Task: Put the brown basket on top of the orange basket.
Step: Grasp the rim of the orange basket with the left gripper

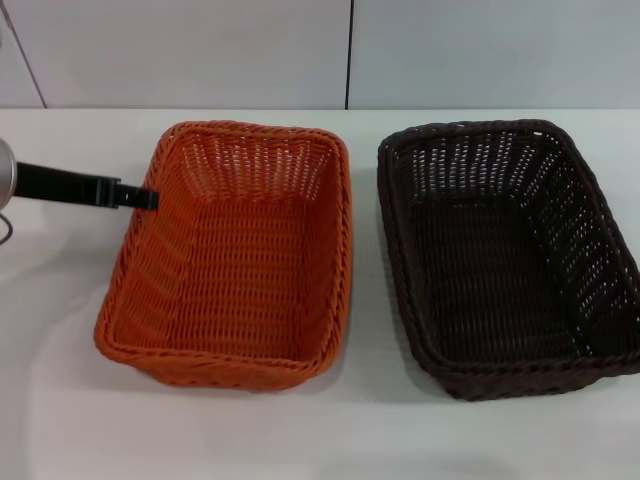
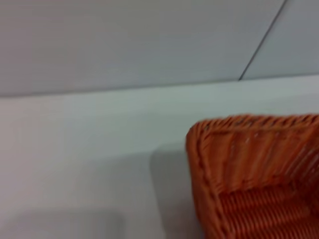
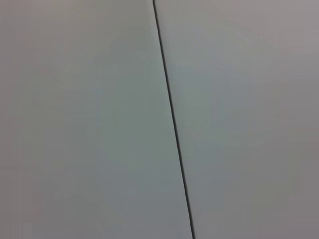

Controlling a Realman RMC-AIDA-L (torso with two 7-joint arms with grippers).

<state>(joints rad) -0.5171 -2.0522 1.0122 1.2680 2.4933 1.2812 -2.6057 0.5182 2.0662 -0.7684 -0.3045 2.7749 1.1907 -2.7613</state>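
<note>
The orange basket [image 1: 235, 255] stands upright and empty on the white table, left of centre. The brown basket [image 1: 505, 255] stands upright and empty to its right, a narrow gap apart. My left gripper [image 1: 148, 197] reaches in from the left, and its black tip is over the orange basket's left rim, near the far corner. A corner of the orange basket also shows in the left wrist view [image 2: 249, 169]. My right gripper is out of view; the right wrist view shows only a grey wall with a dark seam.
The white table [image 1: 60, 400] runs back to a grey panelled wall [image 1: 200, 50]. There is bare table in front of both baskets and to the left of the orange one.
</note>
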